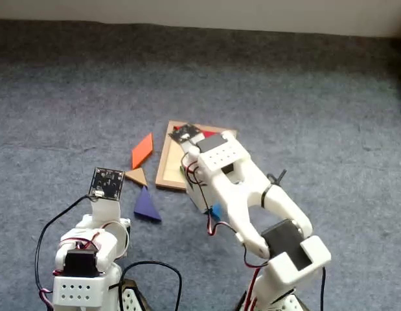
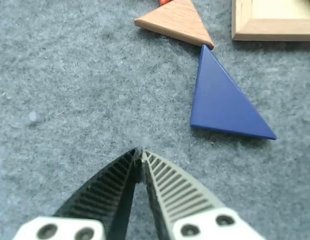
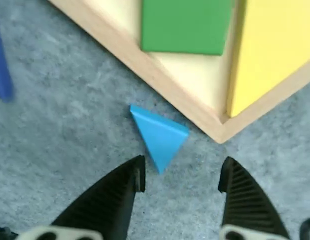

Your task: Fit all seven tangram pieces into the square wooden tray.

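Hovering near the light blue triangle [image 3: 160, 132], the right fingers [image 3: 122, 192] stand apart.

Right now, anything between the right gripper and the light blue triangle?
Nothing. The right wrist view shows only bare grey carpet between the open right gripper and the light blue triangle, whose tip points toward the gap between its fingers.

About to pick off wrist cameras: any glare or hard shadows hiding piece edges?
Left wrist view: even light, thin soft shadow beside the dark blue triangle. Right wrist view: no glare, light blue triangle evenly lit before the open end effector. High view: right arm hides much of the wooden tray.
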